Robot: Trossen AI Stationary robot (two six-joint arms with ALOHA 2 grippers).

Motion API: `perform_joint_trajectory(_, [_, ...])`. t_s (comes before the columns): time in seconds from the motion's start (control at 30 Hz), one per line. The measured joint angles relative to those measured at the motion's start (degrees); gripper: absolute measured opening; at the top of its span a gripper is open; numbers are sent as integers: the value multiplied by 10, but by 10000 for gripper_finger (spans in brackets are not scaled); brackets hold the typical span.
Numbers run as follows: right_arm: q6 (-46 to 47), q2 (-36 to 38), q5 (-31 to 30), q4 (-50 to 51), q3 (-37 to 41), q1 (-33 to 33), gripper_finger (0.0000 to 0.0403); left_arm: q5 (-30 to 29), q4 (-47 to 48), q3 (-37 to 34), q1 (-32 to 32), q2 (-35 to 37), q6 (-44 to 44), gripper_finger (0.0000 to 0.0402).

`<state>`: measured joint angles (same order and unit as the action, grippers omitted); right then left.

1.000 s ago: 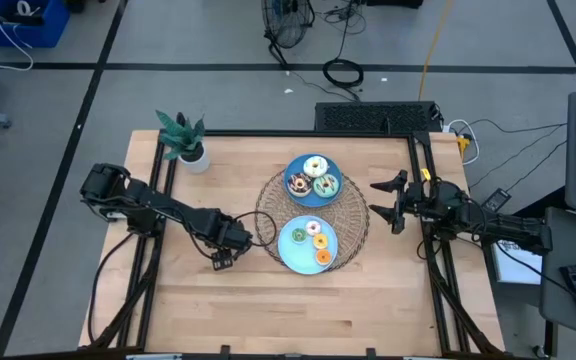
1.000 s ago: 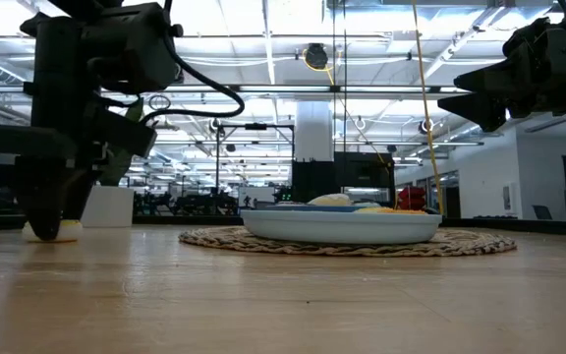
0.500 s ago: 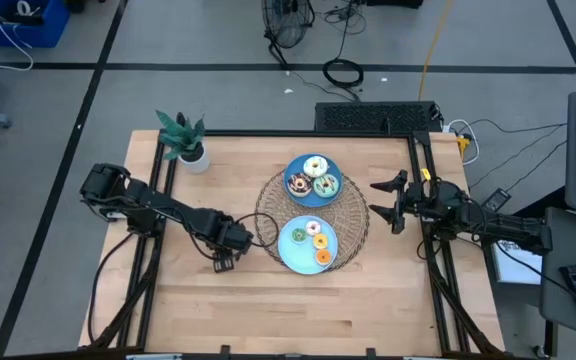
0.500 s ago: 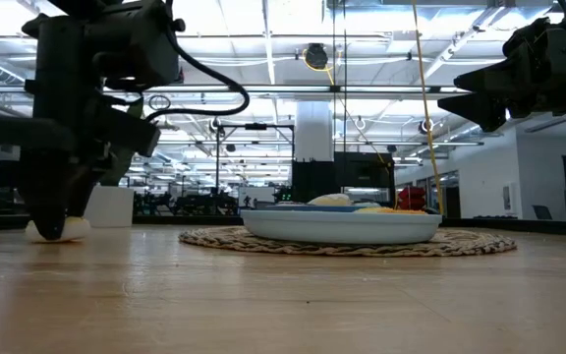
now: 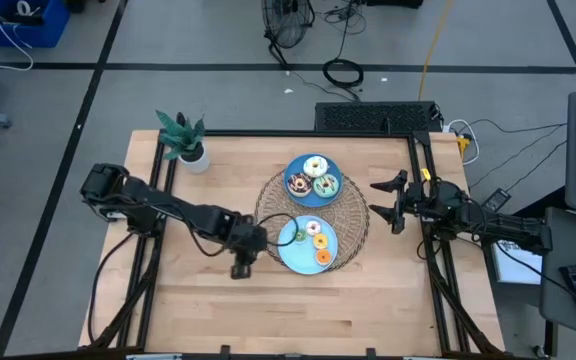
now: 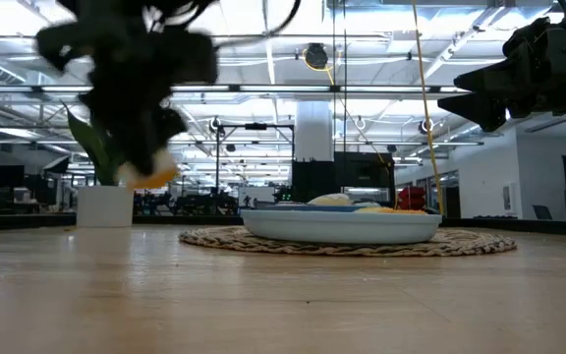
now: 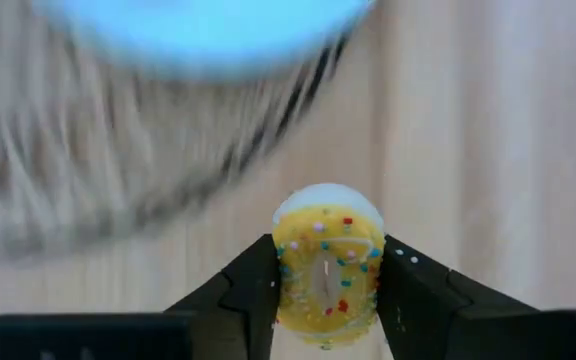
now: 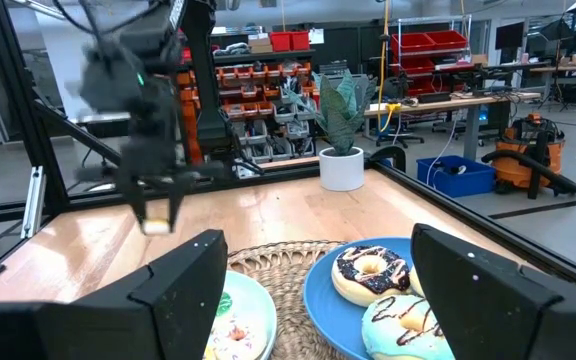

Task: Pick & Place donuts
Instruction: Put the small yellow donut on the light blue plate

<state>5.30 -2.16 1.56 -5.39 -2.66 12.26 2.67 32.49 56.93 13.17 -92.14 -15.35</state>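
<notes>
My left gripper [image 5: 243, 256] hangs above the wood table, just left of the near blue plate [image 5: 290, 260], shut on a yellow sprinkled donut [image 7: 326, 272]. The low view shows that donut [image 6: 155, 175] in the air under the blurred gripper. Several donuts lie on the near plate, among them an orange one [image 5: 323, 257]. The far blue plate [image 5: 313, 200] carries three more, a white one [image 5: 315, 165] among them. Both plates rest on a round woven mat [image 5: 353, 222]. My right gripper [image 5: 383, 200] waits open at the table's right edge. My left gripper pinches the donut between its two fingers [image 7: 253, 290], which sit on opposite sides of its outer rim [image 7: 284, 268]. The fingers slant steeply down from above. The donut is lifted clear of the table, its sprinkled face toward the wrist camera.
A small potted plant [image 5: 190, 150] stands at the table's far left corner. Bare wood [image 5: 298, 310] lies along the near side of the table. Metal frame rails [image 5: 438, 290] run along both table sides.
My left gripper has shut on the donut that lay on the table, lifted it clear and carried it up and toward the table's right, toward the plates, tipping and rolling as it went. The last stretch shows blurred.
</notes>
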Motion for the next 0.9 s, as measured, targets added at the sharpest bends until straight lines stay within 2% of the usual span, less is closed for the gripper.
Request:
perform_joint_trajectory(0.07, [0, 0, 0, 0, 0, 0, 304, -13, -28, 27, 0, 0, 26, 149])
perform_joint_trajectory(0.23, [0, 0, 0, 0, 0, 0, 304, -92, -83, 96, -6, -10, 59, 148])
perform_joint_trajectory(0.37, [0, 0, 0, 0, 0, 0, 304, -85, -42, 171, -17, -70, 99, 148])
perform_joint_trajectory(0.63, [0, 0, 0, 0, 0, 0, 304, -82, 73, 324, -20, -247, 205, 147])
perform_joint_trajectory(0.77, [0, 0, 0, 0, 0, 0, 304, -82, 80, 357, -20, -292, 218, 148])
perform_joint_trajectory(0.9, [0, 0, 0, 0, 0, 0, 304, -76, 79, 359, -25, -301, 209, 146])
